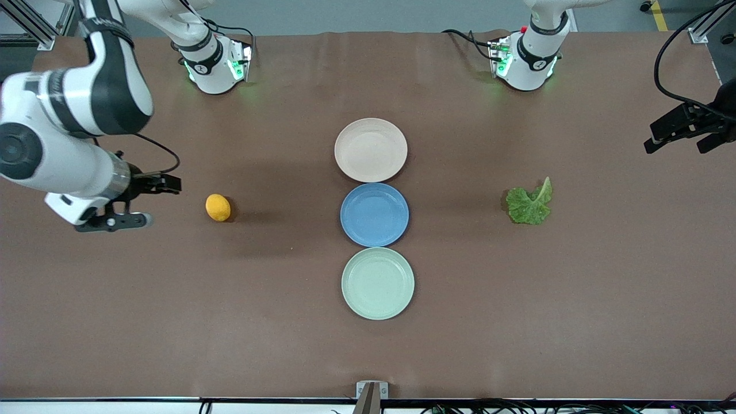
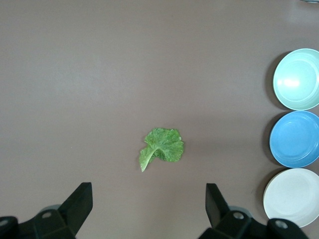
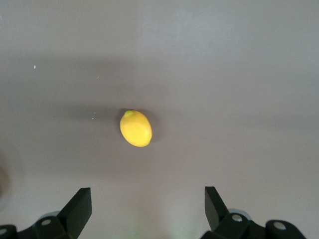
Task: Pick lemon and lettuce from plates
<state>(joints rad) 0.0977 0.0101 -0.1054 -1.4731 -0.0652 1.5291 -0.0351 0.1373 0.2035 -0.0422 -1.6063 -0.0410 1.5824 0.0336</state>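
small smooth oval yellow-orange lemon (image 1: 218,207) lies on the bare brown table (image 1: 575,299) toward the right arm's end, well apart from the three plates; crinkled green lettuce leaf with a paler stem (image 1: 530,203) lies flat on the table toward the left arm's end. pale beige-pink round plate (image 1: 371,150), glossy blue round plate (image 1: 374,214) and pale mint green round plate (image 1: 378,283) sit in a line mid-table, all empty, so i judge both items are already off the plates. right gripper (image 1: 150,201) hangs beside the lemon, fingers spread wide, holding nothing; left gripper (image 1: 681,137) is up over the table's edge at its own end, fingers likewise apart and empty (the lettuce shows between them in its wrist view). the left arm's links are cut off by the front view's edge; the right wrist view shows no plate.
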